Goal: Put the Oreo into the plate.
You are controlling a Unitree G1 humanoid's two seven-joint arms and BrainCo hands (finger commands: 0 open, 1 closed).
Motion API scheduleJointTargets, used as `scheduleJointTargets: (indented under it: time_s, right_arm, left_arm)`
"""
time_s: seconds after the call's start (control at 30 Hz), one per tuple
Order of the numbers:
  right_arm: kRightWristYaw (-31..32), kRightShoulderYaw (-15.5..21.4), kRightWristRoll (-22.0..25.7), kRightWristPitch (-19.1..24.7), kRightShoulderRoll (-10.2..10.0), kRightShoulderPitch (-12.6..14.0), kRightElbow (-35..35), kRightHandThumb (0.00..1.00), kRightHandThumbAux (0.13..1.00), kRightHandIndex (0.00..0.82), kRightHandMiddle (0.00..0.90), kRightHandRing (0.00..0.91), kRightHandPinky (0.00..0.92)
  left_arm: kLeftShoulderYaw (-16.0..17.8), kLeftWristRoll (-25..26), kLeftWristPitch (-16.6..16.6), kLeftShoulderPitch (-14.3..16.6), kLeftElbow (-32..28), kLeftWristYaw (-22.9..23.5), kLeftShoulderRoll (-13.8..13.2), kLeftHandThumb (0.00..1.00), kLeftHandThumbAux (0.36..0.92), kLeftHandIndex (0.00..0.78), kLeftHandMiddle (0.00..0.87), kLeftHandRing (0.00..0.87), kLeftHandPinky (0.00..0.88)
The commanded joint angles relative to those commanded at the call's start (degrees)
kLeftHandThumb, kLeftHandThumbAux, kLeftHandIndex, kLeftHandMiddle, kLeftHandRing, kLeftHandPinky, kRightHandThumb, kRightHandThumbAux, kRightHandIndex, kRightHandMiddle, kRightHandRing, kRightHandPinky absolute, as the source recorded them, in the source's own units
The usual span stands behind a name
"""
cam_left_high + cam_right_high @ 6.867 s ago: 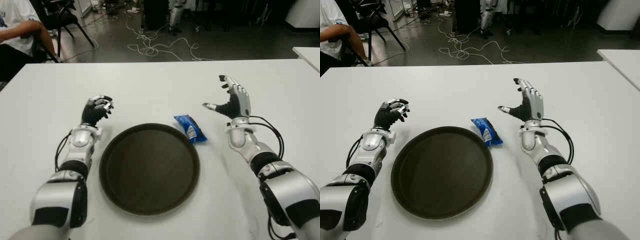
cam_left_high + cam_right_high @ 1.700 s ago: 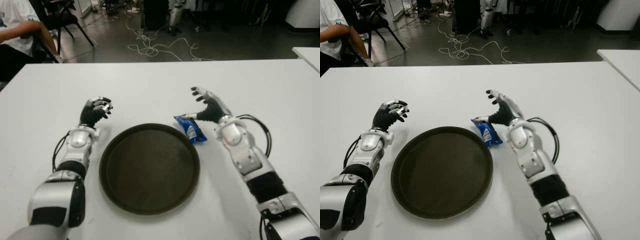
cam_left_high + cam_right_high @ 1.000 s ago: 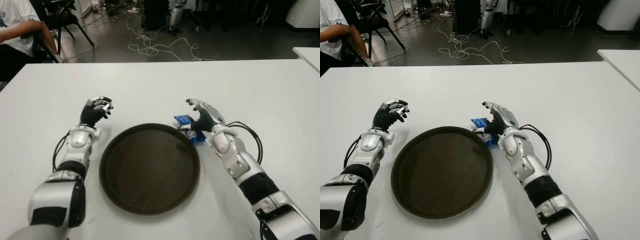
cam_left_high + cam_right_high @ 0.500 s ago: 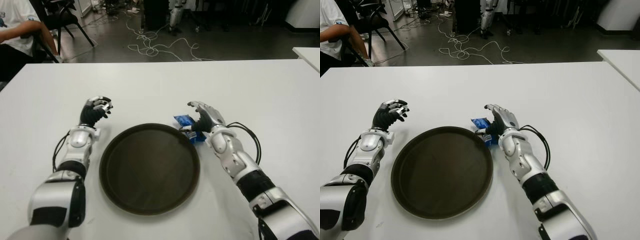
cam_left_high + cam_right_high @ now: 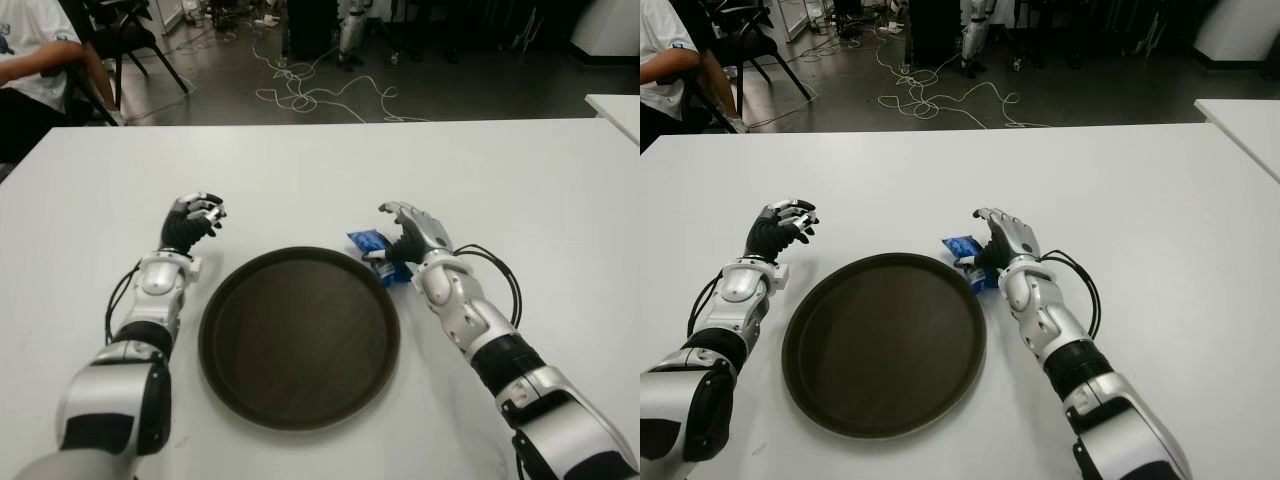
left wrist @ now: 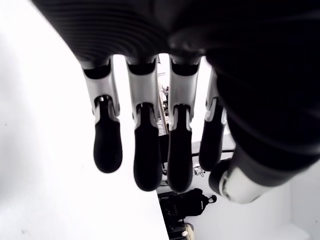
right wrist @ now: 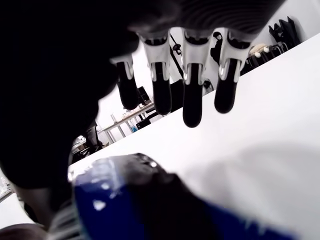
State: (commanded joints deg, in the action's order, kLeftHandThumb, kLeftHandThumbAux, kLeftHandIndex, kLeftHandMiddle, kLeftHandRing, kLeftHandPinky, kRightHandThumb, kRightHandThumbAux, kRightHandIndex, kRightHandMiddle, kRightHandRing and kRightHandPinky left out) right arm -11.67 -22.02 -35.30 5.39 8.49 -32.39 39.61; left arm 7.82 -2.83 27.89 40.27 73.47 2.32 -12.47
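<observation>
The Oreo point(image 5: 367, 241) is a small blue packet lying on the white table point(image 5: 300, 170), touching the far right rim of the round dark plate point(image 5: 300, 340). My right hand point(image 5: 405, 232) arches over the packet's right half and hides part of it. In the right wrist view its fingers point(image 7: 192, 107) stretch out above the table beyond the Oreo point(image 7: 115, 200), and the thumb sits low beside the packet without gripping it. My left hand point(image 5: 195, 215) shows left of the plate with its fingers curled, holding nothing. The plate holds nothing.
A seated person point(image 5: 40, 60) and a chair point(image 5: 130, 30) are beyond the table's far left corner. Cables point(image 5: 320, 95) lie on the floor behind. The corner of another white table point(image 5: 615, 105) shows at far right.
My right hand has swung left from beside the packet and come down over it, fingers bending more over its top. The packet, the plate and my left hand have stayed put.
</observation>
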Motion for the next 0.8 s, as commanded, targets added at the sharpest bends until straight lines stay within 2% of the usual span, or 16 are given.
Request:
scheduleJointTargets:
  time_s: [0.17, 0.4, 0.6, 0.8]
  right_arm:
    - [-0.7, -0.1, -0.1, -0.5, -0.1, -1.0, 2.4, 0.0, 0.723, 0.243, 0.235, 0.248, 0.237]
    - [-1.6, 0.4, 0.8, -2.3, -0.3, -1.8, 5.0, 0.0, 0.741, 0.299, 0.263, 0.275, 0.273]
    - [-2.8, 0.7, 1.1, -3.7, -0.3, -1.9, 6.0, 0.0, 0.762, 0.316, 0.276, 0.288, 0.315]
    - [-4.6, 0.7, 1.2, -5.7, -0.1, -2.1, 7.4, 0.0, 0.782, 0.374, 0.314, 0.327, 0.329]
  left_arm:
    - [-0.2, -0.2, 0.1, 0.1, 0.0, -0.2, 0.0, 0.694, 0.715, 0.425, 0.551, 0.576, 0.593]
    - [-0.6, -0.7, 0.2, 0.1, 0.0, -0.8, -0.1, 0.695, 0.714, 0.425, 0.545, 0.567, 0.586]
    - [-0.5, -0.8, 0.1, 0.1, 0.0, -1.0, 0.0, 0.695, 0.714, 0.425, 0.531, 0.553, 0.58]
    - [-0.3, -0.7, 0.2, 0.1, 0.0, -0.9, 0.1, 0.695, 0.714, 0.425, 0.525, 0.551, 0.583]
